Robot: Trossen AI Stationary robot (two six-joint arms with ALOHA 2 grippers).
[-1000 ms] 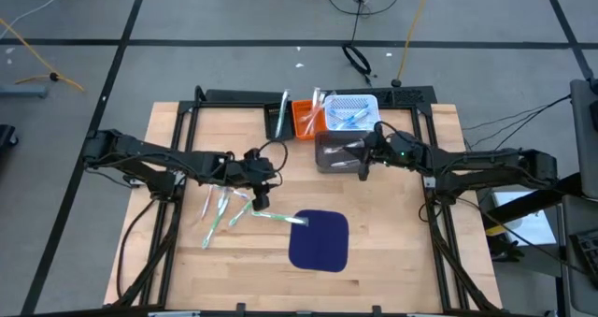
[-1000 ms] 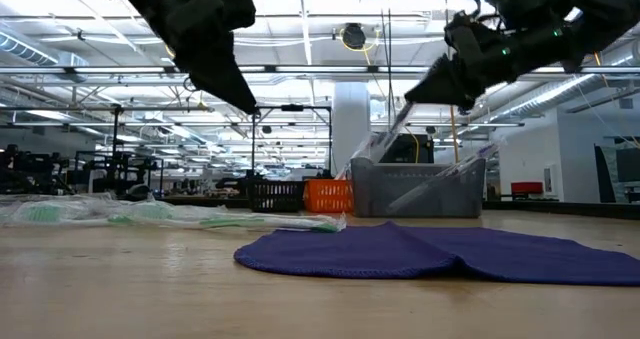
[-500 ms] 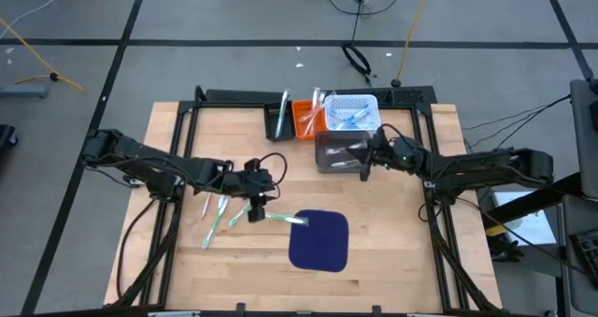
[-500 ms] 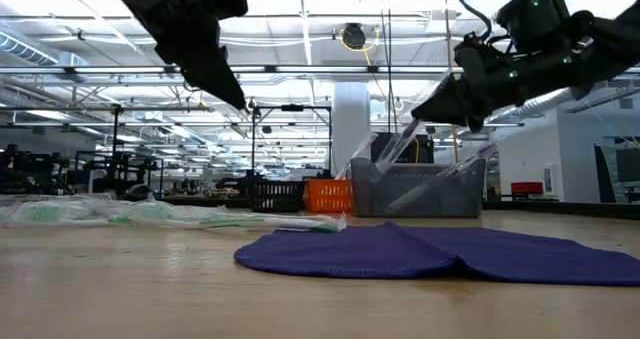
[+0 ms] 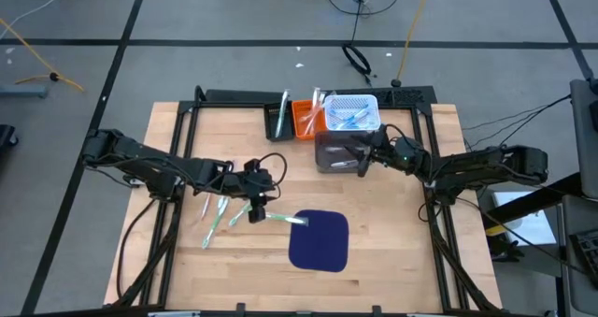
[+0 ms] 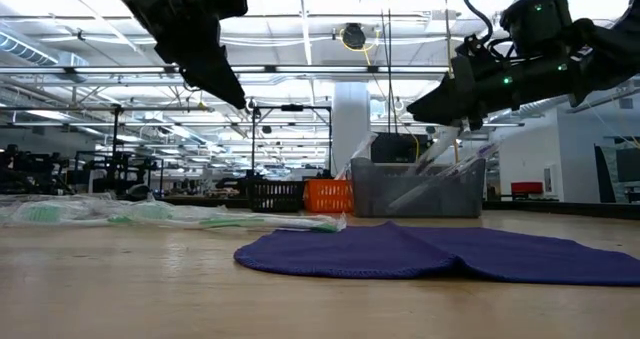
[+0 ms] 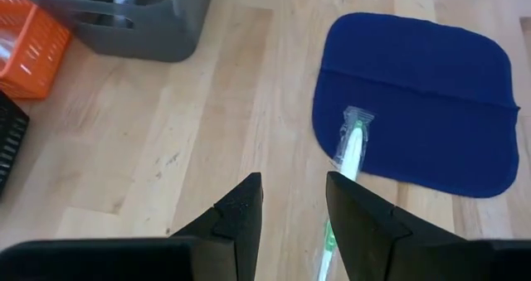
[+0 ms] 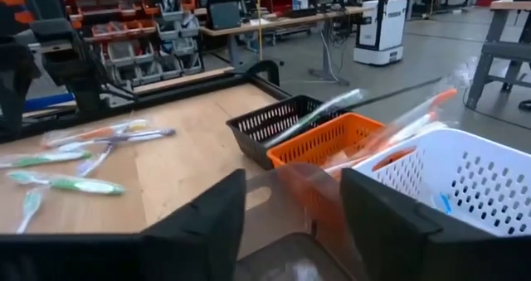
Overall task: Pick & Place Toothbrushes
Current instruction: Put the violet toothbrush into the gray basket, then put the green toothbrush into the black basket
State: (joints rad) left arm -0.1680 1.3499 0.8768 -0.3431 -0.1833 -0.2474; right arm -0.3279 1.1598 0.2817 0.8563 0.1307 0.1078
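High view: both grippers hang above the worktop with jaws apart and nothing held.
Left gripper hovers over the loose wrapped toothbrushes scattered left of centre, its two fingers spread over bare wood beside one green toothbrush whose wrapped head lies on the edge of the dark blue mat; right gripper hangs at the right rim of the grey bin, jaws parted, with wrapped toothbrushes leaning inside the bin; behind the grey bin stand a black basket, an orange basket and a white basket, each with toothbrushes in it; the mat lies flat near the worktop's front, well apart from the bins.
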